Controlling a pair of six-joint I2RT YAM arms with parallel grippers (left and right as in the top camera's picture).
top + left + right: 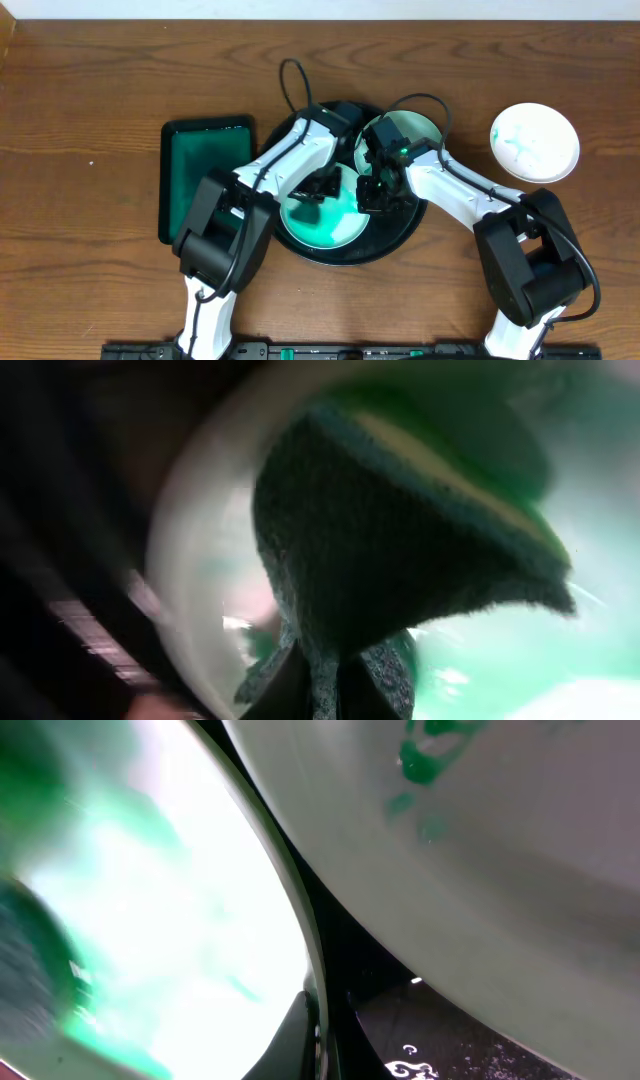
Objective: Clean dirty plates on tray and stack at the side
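Left gripper, jaws clamped on a dark-green scouring sponge with a yellow backing, pressed it onto a green-smeared pale mint round plate at the near left of the large round glossy black tray. Right gripper, jaws together, sat at that plate's right rim, the nearer arm for carrying it right to the brown wood-grain tabletop, where a white round plate lay. Whether it pinched the rim was hidden; the left wrist view was blurred.
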